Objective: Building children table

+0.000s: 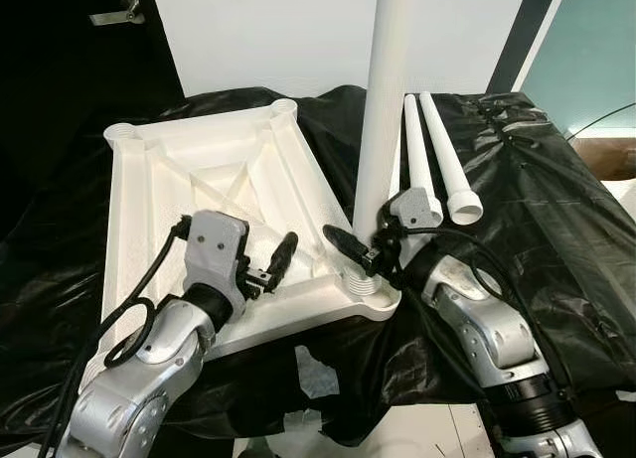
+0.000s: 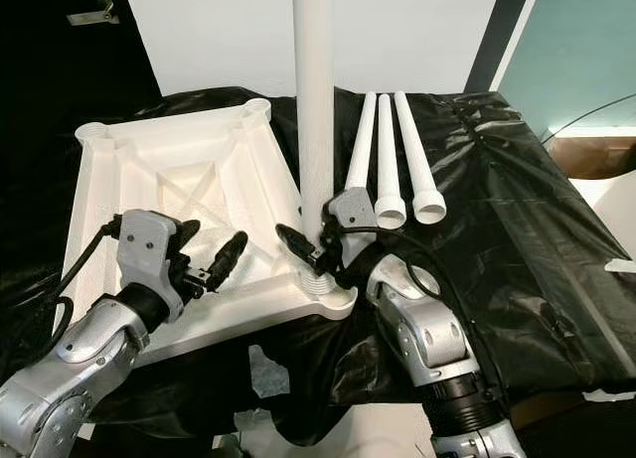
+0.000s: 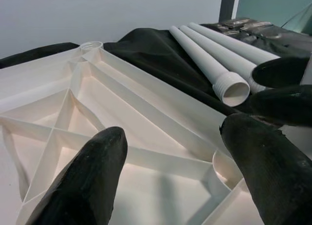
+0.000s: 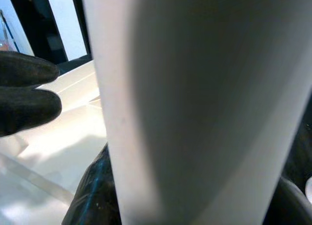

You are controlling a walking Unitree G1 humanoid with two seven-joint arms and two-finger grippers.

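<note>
White ribbed tabletop point(image 1: 149, 195) lies upside down; right hand point(image 2: 313, 247) seemingly clamps upright leg point(image 2: 316, 100), left hand point(image 1: 268, 264) spread apart.

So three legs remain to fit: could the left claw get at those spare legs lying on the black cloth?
Probably not directly: the upright leg and right claw stand between the left claw and the spare legs.

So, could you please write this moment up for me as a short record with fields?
Surface: black plastic sheet
Tabletop: white tabletop lying underside up, ribs showing
Upright leg: white leg standing in the near right corner socket
Spare legs: three loose legs lying side by side to the tabletop's right
Right gripper: right gripper with jaws closed around the upright leg's base
Left gripper: left gripper over the tabletop's ribs, jaws open, holding nothing
</note>
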